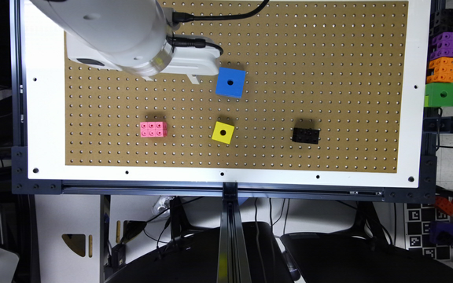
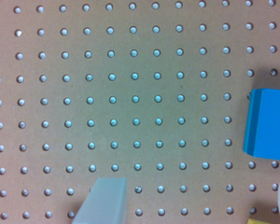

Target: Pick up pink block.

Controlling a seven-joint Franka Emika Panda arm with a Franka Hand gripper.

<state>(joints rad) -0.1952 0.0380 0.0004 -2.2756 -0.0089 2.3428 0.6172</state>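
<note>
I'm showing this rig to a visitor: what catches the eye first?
The big white robot arm looms over the pegboard at the exterior view's upper left. Below it, bright blocks stand apart: a blue cube, the pink block, a yellow cube and a black block.

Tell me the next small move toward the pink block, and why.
Probably shift the gripper across the pegboard until it is over the pink block, then descend. It hangs apart from the block, nearer the blue cube, with fingers spread over bare board.
</note>
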